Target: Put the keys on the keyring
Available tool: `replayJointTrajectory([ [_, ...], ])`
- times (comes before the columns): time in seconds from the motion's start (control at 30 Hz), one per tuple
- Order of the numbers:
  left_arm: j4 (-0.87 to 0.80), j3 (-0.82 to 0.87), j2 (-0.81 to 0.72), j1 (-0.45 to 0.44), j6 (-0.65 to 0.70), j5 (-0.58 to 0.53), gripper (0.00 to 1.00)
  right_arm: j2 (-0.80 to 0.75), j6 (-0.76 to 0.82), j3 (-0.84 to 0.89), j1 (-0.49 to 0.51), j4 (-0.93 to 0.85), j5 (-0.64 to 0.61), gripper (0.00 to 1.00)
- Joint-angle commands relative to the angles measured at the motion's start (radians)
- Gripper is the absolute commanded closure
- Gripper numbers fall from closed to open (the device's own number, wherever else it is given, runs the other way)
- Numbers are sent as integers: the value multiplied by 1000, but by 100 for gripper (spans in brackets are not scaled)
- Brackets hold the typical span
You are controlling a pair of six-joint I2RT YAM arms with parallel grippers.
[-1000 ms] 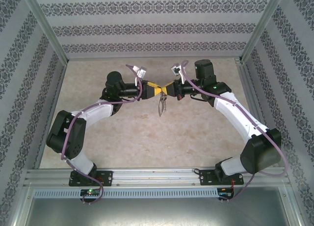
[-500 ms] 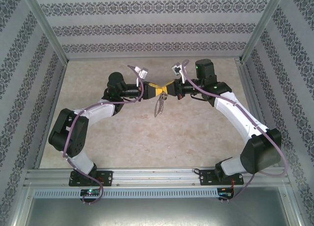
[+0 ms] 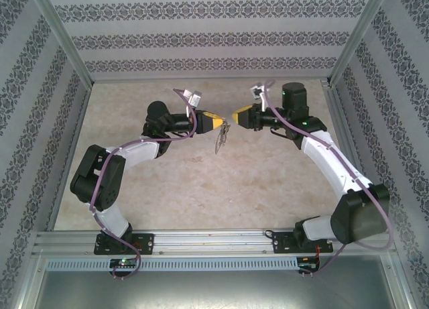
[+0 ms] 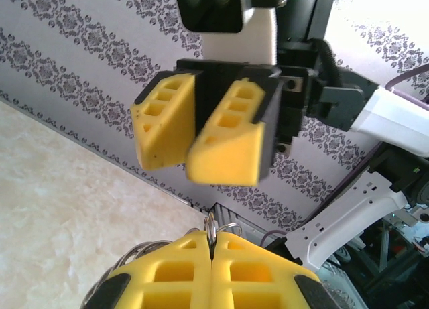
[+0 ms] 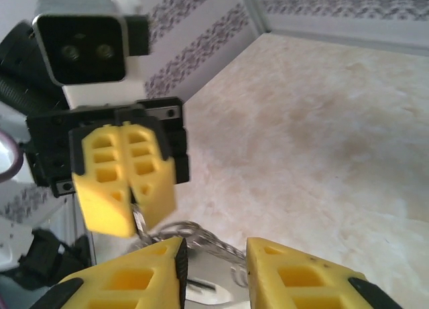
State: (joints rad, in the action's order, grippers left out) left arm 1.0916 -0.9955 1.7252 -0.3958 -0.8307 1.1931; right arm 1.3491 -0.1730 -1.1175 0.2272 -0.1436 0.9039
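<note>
My left gripper [image 3: 223,125] hovers above the middle of the table, its yellow fingers shut on the keyring [image 3: 220,140], which dangles below them. In the left wrist view the thin silver ring [image 4: 212,223] sticks out of the closed fingertips [image 4: 231,245]. My right gripper [image 3: 234,114] stands open a short way to the right, facing the left one, with nothing between its fingers [image 5: 275,269]. From the right wrist, silver loops of the keyring [image 5: 201,238] hang under the left gripper [image 5: 132,215]. I cannot tell the keys apart within the hanging metal.
The beige mottled table [image 3: 201,188] lies beneath both arms. Patterned walls with metal posts [image 3: 67,61] close in the left, right and back sides. A metal rail [image 3: 214,245] runs along the near edge by the arm bases.
The right gripper has opened, let go and drawn back to the right. The left gripper has closed on the keyring, which now hangs from it alone.
</note>
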Motion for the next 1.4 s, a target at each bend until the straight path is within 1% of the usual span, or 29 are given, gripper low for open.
replayJointTrajectory([
  [0.0,106,-16,-1,-14,-25,-8,100,-66,-74,67,-14,118,29,70],
  [0.07,111,-12,-6,-14,-27,-13,100,-90,-101,112,-11,153,35,70],
  [0.23,113,-8,-15,-14,-25,-29,100,-138,-185,223,17,295,21,59],
  [0.3,111,-5,-18,-15,-23,-34,100,-140,-195,235,38,321,11,56],
  [0.43,105,-2,-25,-14,-13,-40,100,-117,-191,231,87,333,-14,56],
  [0.67,102,1,-30,-14,-19,-38,100,-52,-202,208,112,366,-17,56],
  [0.77,99,4,-36,-14,-15,-41,100,-38,-204,207,124,376,-9,58],
  [0.87,96,1,-38,-15,-15,-42,100,-38,-205,214,130,379,-9,64],
  [0.93,97,0,-39,-14,-15,-41,100,-39,-204,217,131,379,-8,72],
  [0.97,97,0,-38,-14,-16,-42,100,-42,-204,220,130,377,-8,74],
  [1.1,94,-3,-42,-14,-15,-44,100,-55,-202,228,131,371,-11,77],
  [1.23,95,-4,-41,-14,-13,-49,100,-64,-201,235,130,360,-13,85],
  [1.37,90,-4,-44,-15,-6,-61,100,-70,-200,237,131,351,-11,87],
])
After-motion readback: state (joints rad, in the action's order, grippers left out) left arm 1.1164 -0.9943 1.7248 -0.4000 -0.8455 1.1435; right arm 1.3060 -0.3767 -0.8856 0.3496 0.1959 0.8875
